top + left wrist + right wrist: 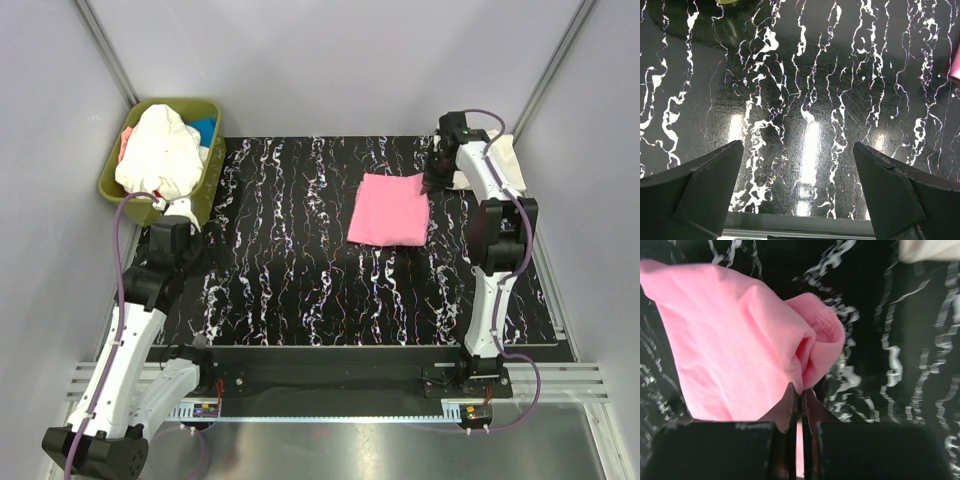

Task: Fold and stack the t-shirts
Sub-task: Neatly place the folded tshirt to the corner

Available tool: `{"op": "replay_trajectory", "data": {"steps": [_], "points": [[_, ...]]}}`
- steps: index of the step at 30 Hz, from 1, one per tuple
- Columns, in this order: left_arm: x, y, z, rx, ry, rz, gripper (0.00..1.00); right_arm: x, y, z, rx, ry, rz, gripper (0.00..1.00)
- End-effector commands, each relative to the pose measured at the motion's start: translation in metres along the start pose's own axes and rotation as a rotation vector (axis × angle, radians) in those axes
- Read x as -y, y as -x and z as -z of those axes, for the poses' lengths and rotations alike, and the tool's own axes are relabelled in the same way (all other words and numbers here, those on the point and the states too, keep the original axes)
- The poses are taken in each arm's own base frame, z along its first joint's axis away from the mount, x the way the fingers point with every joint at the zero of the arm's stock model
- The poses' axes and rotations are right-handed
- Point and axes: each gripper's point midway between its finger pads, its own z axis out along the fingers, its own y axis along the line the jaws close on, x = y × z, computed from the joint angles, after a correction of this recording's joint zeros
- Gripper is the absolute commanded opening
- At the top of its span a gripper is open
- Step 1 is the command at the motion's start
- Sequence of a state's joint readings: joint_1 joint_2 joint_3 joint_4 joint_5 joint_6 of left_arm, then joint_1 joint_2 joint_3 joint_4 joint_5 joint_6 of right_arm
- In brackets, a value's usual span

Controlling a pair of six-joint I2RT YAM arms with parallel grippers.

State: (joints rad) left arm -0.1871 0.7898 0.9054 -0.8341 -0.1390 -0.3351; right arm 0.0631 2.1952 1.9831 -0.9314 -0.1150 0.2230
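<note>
A bright pink t-shirt [389,209] lies folded into a rectangle on the black marbled mat, right of centre. My right gripper [436,181] is at its far right corner, shut on a pinch of the pink cloth [740,355], which bunches up at the fingertips [801,394]. A cream t-shirt [158,150] is heaped in the olive-green bin [212,180] at the far left, with blue and pink cloth under it. A white shirt [505,160] lies behind the right arm. My left gripper [799,147] is open and empty above bare mat, near the bin.
The black marbled mat [290,260] covers the table between the arms. Grey walls enclose the left, back and right sides. A metal rail [330,385] runs along the near edge by the arm bases.
</note>
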Motion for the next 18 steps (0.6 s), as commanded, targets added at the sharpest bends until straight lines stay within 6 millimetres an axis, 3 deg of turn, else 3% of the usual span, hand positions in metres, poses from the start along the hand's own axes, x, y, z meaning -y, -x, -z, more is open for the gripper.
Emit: {"op": "replay_trajectory", "data": {"steps": [1,5,10,14,18], "points": [[0.001,0.01,-0.006,0.04,-0.005,-0.008,0.99,0.017,0.044,0.053,0.177,-0.13,0.103,0.0],[0.002,0.01,-0.006,0.038,-0.011,-0.01,0.99,0.039,0.076,0.066,0.258,-0.271,0.149,0.0],[0.004,0.008,-0.009,0.023,-0.014,-0.013,0.99,0.053,0.121,0.093,0.378,-0.375,0.203,0.0],[0.004,0.008,-0.009,0.023,-0.014,-0.012,0.99,0.068,0.139,0.095,0.412,-0.422,0.215,0.0],[0.003,0.007,-0.011,0.016,-0.01,-0.015,0.99,0.072,0.159,0.105,0.478,-0.427,0.216,0.0]]}}
